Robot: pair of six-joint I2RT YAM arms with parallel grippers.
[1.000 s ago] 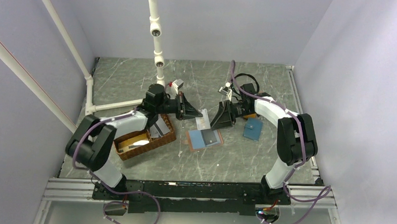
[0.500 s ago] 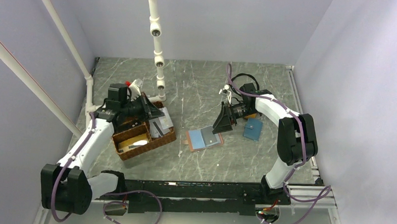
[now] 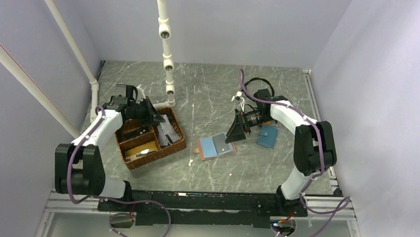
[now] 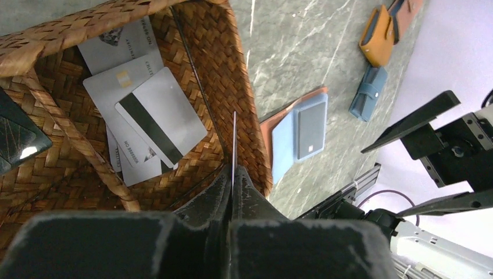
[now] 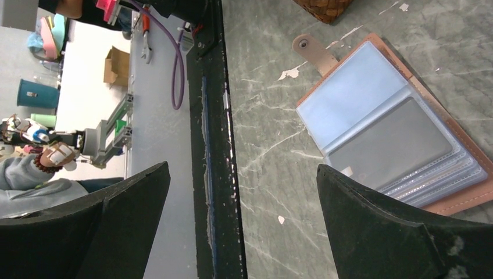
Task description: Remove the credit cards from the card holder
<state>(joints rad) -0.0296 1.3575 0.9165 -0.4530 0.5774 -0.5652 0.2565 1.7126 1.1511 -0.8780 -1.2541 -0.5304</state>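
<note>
Workspace viewed from above and from both wrists. The salmon-pink card holder (image 3: 215,147) lies open and flat on the grey marbled table (image 3: 214,89), near its centre, with its light-blue pockets facing up and its snap tab (image 5: 311,49) pointing away from the fold. A grey card (image 5: 388,142) shows through one clear sleeve.

The right gripper (image 3: 238,131) hangs above the holder's far-right edge, jaws spread wide and gripping nothing. The left gripper (image 4: 232,174) is over the wicker basket (image 3: 180,144) to the left of the holder, jaws clenched on a thin credit card (image 4: 234,145) seen edge-on.

Several grey-silver credit cards (image 4: 160,122) lie overlapping in the basket's right compartment, the top one showing a black magnetic stripe. A teal-blue wallet (image 3: 267,136) lies just right of the holder, and an orange wallet (image 4: 377,40) lies beyond it.
</note>
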